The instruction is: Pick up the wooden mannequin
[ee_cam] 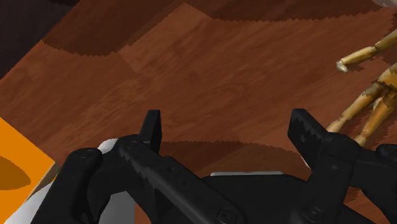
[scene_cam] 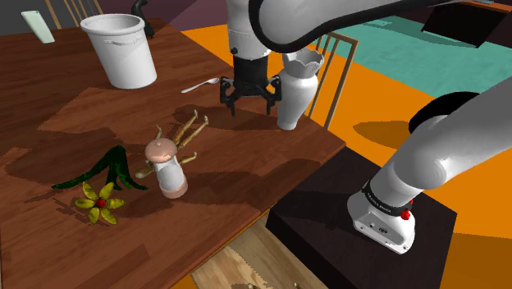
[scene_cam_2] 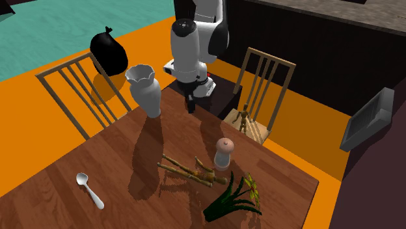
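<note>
Centre the wide-open, empty end effector point(scene_cam: 248, 102) over the torso of the wooden mannequin point(scene_cam_2: 193, 171), then descend toward the tabletop point(scene_cam: 246, 164).

Shoulder view. On the surface point(scene_cam: 246, 176), mid-frame: mannequin point(scene_cam: 185, 135) lying flat, shaker point(scene_cam: 169, 171) just beside, lower left. Further lower left: flower point(scene_cam: 102, 203). Upper left: bucket point(scene_cam: 123, 49). Between bucket and vase point(scene_cam: 299, 86): spoon point(scene_cam: 201, 84). Above the surface, just left of the vase: gripper point(scene_cam: 249, 104).
</note>
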### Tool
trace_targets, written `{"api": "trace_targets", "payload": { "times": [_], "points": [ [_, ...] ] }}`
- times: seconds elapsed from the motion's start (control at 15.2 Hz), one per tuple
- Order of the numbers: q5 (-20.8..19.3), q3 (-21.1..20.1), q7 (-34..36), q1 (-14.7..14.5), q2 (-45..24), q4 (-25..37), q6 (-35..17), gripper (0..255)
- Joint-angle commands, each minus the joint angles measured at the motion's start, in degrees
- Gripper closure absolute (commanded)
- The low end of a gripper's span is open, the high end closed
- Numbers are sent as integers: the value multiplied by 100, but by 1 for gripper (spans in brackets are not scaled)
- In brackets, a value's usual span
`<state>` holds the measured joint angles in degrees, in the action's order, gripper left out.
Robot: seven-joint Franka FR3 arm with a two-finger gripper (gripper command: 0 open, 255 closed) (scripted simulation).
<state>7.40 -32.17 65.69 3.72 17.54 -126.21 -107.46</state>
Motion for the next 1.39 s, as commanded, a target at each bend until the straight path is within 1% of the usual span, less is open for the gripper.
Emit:
{"api": "trace_targets", "payload": {
  "times": [0.0, 0.26, 0.46, 0.66, 0.86, 1.06, 1.25, 1.32],
  "points": [
    [-225, -281, 643, 94, -478, 235, -182, 0],
    [-983, -707, 1976, 175, -1646, 959, -336, 0],
    [-1658, -779, 2954, 2, -2584, 1617, -292, 0],
    [-2250, -644, 3781, -346, -3482, 2375, -130, 0],
    [-2692, -396, 4422, -770, -4317, 3235, 109, 0],
    [-3003, -108, 4900, -1205, -5126, 4221, 408, 0],
    [-3218, 186, 5239, -1640, -5970, 5399, 788, 0],
    [-3215, 192, 5238, -1644, -5971, 5402, 789, 0]
  ]
}}
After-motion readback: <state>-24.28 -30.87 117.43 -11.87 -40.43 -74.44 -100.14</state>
